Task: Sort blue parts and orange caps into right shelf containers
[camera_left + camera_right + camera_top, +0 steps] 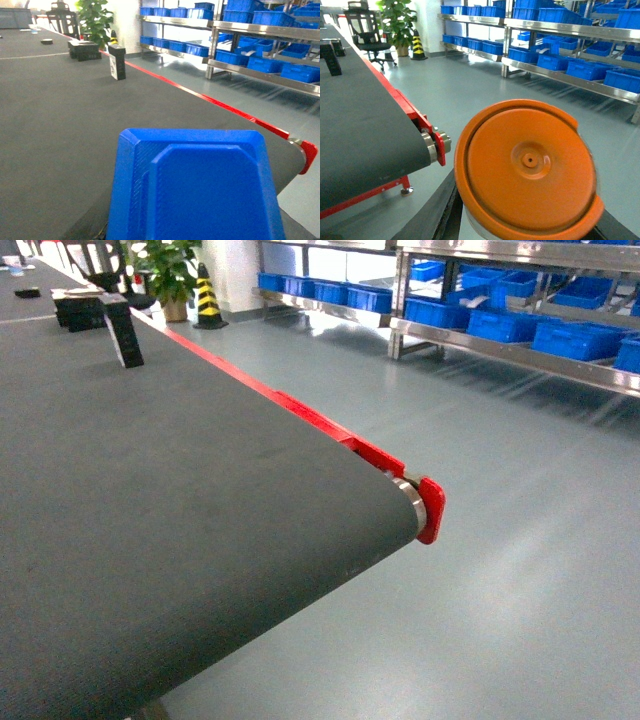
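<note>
A blue part (200, 190), a flat tray-like plastic piece with cut corners, fills the lower left wrist view above the belt. It hides my left gripper's fingers, which hold it from below. An orange cap (527, 165), round with a small centre hole, sits in my right gripper (526, 222), whose dark fingers (432, 212) flank it over the floor past the belt's end. The right shelf containers (575, 338), bright blue crates, stand in rows on a steel rack (587, 70) across the aisle. Neither gripper shows in the head view.
A dark conveyor belt (150, 490) with a red side rail (320, 425) ends at a roller (431, 146). Black boxes (125, 335) stand on it farther back. A potted plant (170, 275), a striped cone (207, 300) and an office chair (362, 30) stand beyond, around grey floor (480, 500).
</note>
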You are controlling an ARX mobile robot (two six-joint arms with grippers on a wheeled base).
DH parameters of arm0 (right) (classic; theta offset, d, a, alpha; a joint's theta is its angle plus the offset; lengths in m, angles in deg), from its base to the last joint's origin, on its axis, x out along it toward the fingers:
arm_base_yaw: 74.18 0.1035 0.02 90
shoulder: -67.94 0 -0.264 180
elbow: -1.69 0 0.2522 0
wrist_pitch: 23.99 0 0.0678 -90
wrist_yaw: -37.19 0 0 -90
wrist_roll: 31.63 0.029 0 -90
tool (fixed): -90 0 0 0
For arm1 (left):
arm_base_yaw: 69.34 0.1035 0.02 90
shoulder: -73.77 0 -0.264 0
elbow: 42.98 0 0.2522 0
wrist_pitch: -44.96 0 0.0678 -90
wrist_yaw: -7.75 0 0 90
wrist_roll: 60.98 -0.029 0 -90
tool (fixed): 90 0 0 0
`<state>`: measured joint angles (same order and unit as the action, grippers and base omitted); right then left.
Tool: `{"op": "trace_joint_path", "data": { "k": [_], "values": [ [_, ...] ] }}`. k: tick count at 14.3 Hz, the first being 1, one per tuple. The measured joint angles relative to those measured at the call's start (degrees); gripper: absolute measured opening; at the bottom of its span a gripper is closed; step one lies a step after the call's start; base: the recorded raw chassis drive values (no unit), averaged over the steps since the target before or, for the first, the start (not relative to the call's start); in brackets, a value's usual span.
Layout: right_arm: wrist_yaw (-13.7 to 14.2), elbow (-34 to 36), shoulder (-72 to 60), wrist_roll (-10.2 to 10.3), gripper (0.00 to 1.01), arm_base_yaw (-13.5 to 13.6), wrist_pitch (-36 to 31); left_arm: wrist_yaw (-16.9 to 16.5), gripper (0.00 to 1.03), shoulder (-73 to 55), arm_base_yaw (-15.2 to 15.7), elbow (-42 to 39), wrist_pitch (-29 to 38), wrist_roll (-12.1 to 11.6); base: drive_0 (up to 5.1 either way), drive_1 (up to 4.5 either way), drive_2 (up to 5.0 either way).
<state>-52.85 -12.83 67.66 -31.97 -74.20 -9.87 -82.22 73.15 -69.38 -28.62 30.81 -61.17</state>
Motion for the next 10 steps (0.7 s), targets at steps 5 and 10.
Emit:
{"op": "trace_joint_path", "data": {
  "k": [5,10],
  "values": [
    [0.00,0.00,-0.02,0.00,0.44,0.00,0.00,0.00,0.43,0.00,0.00,0.00,-0.02,-0.02,-1.7,-1.66,-1.7],
    [0.00,0.00,0.00,0.00,0.44,0.00,-0.02,0.00,0.43,0.00,0.00,0.00,-0.02,-0.02,-1.6,-1.59,-1.6]
  ]
}}
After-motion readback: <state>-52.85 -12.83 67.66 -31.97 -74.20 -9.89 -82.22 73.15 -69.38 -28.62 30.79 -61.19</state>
